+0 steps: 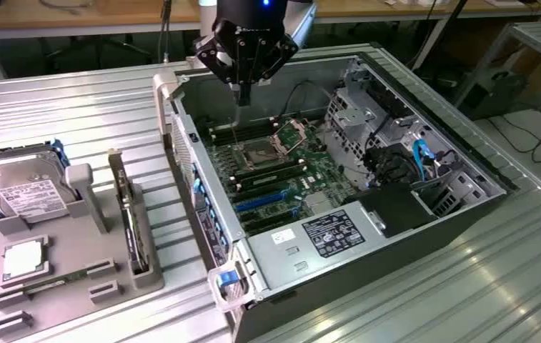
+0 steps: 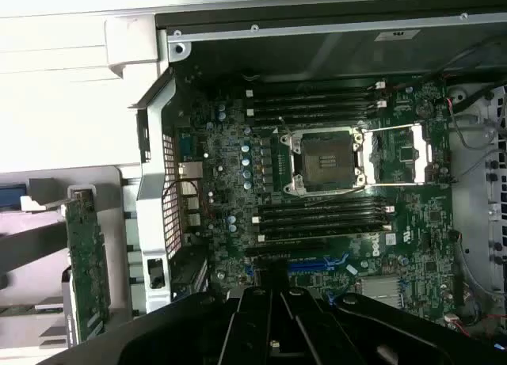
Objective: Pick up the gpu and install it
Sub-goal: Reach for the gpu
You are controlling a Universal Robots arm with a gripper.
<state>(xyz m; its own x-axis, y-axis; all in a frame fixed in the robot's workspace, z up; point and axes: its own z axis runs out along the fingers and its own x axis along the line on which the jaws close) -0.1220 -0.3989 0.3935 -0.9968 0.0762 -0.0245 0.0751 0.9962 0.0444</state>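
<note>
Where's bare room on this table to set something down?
Free: the table between the holder and its far edge, and beside the case at the exterior view's right. Crowded: the holder with hard drive and gpu, and inside the case.

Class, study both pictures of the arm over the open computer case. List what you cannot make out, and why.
1. Exterior view: the gpu stands edge-on in the grey holder, so its face is hidden.
2. Exterior view: print on the hard drive label is too small.
3. Wrist view: the gripper covers part of the blue slots.
</note>
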